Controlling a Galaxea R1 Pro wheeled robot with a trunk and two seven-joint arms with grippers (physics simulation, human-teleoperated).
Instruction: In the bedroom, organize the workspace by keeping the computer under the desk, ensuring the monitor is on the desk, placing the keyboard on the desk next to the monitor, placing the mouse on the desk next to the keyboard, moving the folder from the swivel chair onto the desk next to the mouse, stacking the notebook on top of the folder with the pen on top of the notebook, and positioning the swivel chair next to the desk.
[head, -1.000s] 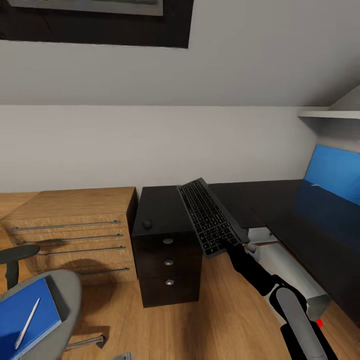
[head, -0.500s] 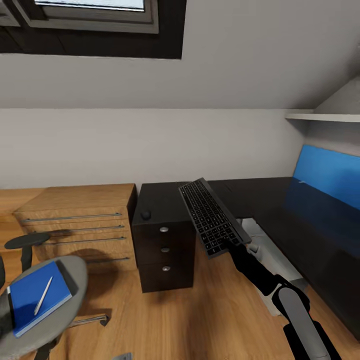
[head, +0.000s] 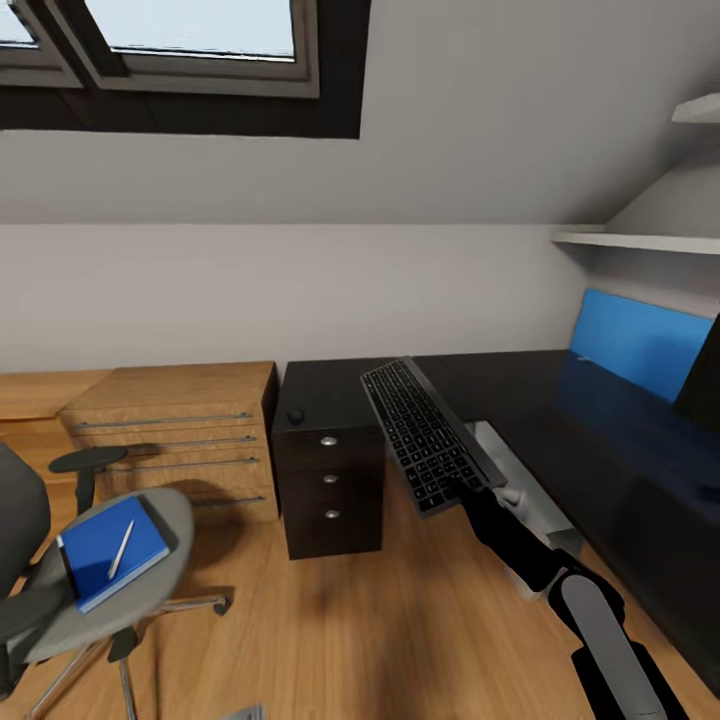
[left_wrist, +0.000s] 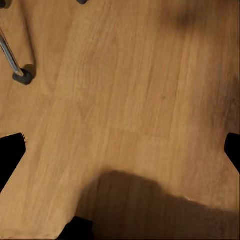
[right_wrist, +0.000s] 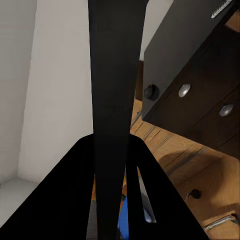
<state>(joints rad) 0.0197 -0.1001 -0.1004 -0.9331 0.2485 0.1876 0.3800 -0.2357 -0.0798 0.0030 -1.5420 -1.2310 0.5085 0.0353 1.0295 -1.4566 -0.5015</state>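
My right gripper (head: 472, 488) is shut on the near end of the keyboard (head: 425, 432), holding it tilted in the air beside the desk (head: 520, 385). In the right wrist view the keyboard (right_wrist: 115, 90) runs edge-on between the fingers. The mouse (head: 296, 415) (right_wrist: 151, 92) sits on the black drawer unit (head: 330, 490). At lower left the swivel chair (head: 150, 590) carries the blue folder (head: 100, 550) with the pen (head: 121, 548) on it; the notebook (head: 160, 518) shows as a dark strip beside it. The monitor (head: 705, 385) shows at the right edge. The computer (head: 540, 510) is under the desk. My left gripper (left_wrist: 120, 152) hangs open over the floor.
A light oak chest of drawers (head: 175, 435) stands left of the black drawer unit. A chair caster (left_wrist: 22, 76) rests on the wood floor (head: 330, 640). White wall shelves (head: 640, 240) hang above the desk's blue back panel (head: 625, 340), under a sloped ceiling with a window (head: 200, 30).
The whole view has shifted: the camera has drawn back, bringing more of the chair, the window and the monitor's edge into view. The keyboard stays in my right gripper.
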